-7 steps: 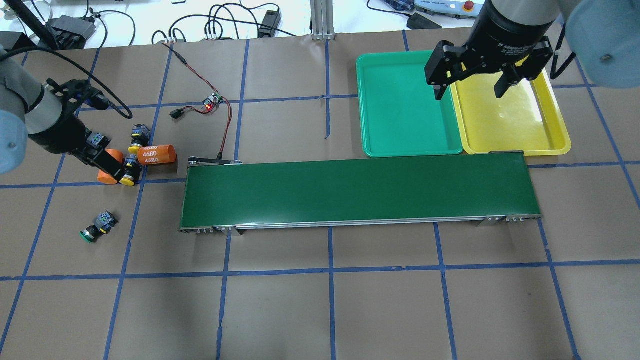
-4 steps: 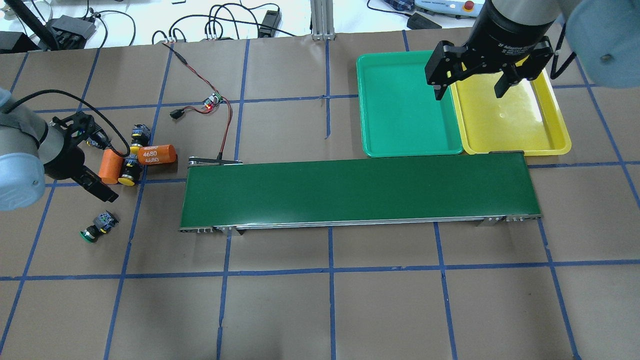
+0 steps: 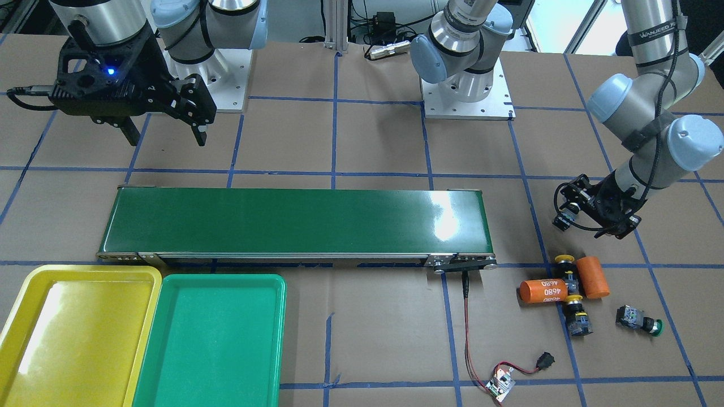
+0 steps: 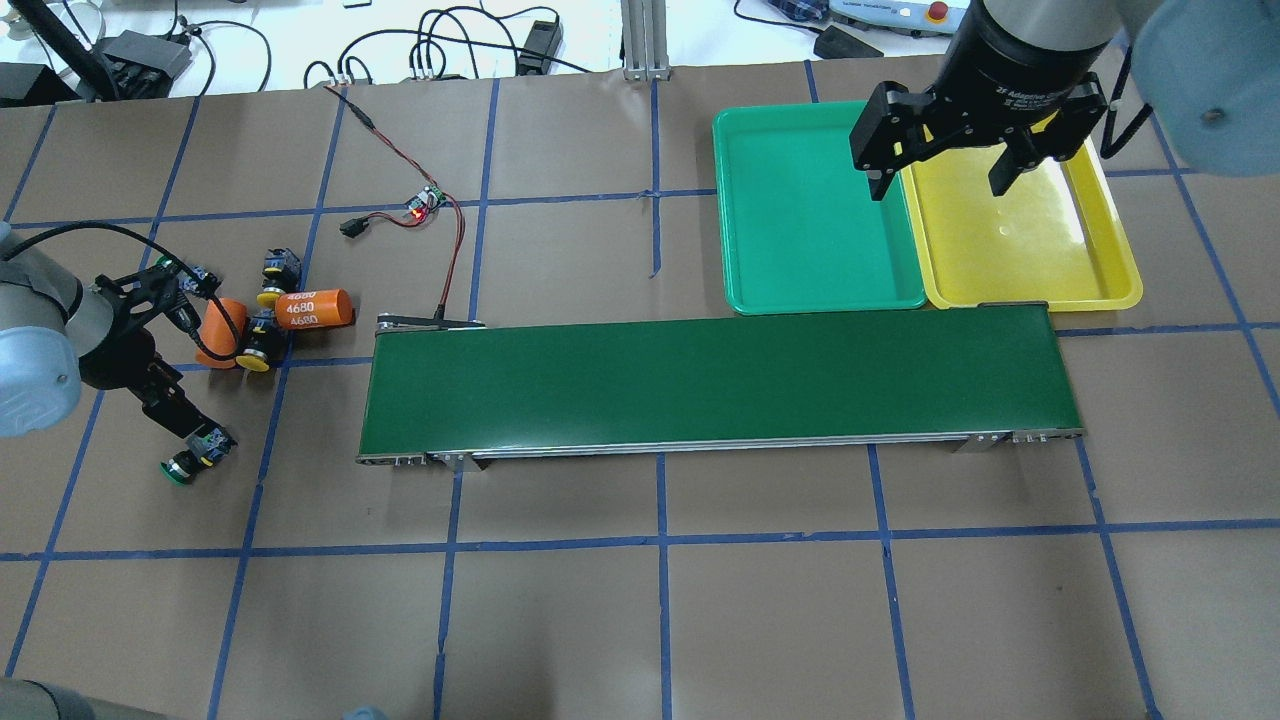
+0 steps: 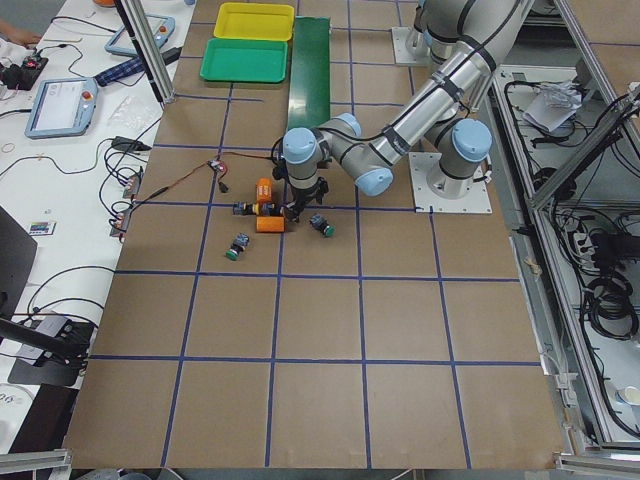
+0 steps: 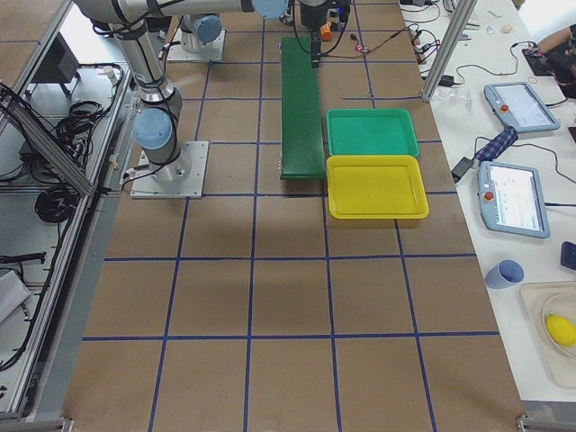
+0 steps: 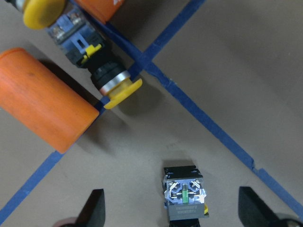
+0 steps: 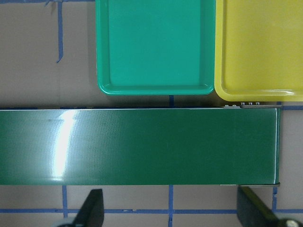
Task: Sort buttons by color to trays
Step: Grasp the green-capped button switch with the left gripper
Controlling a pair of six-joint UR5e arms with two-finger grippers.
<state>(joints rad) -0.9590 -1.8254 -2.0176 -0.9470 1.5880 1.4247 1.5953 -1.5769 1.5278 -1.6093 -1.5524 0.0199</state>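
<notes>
My left gripper [image 4: 190, 425] is open and hangs over a green button [image 4: 192, 455] lying on its side at the table's left. In the left wrist view its black body [image 7: 183, 193] sits between the two fingers [image 7: 94, 210], untouched. A second green button [image 3: 639, 320] lies farther back. Two yellow buttons [image 4: 258, 348] [image 4: 275, 275] lie among the orange cylinders [image 4: 315, 308]. My right gripper [image 4: 940, 185] is open and empty, high above the dark-green conveyor belt. Both trays hold nothing.
A long dark-green conveyor belt [image 4: 715, 385] runs across the middle, its right end beside the trays. A second orange cylinder [image 4: 220, 325] lies by the yellow buttons. A small circuit board with red wires [image 4: 425, 205] lies behind the belt's left end.
My left gripper has moved from the orange cylinders and yellow buttons toward the robot's side, and is now over the near green button. The right arm has not moved.
</notes>
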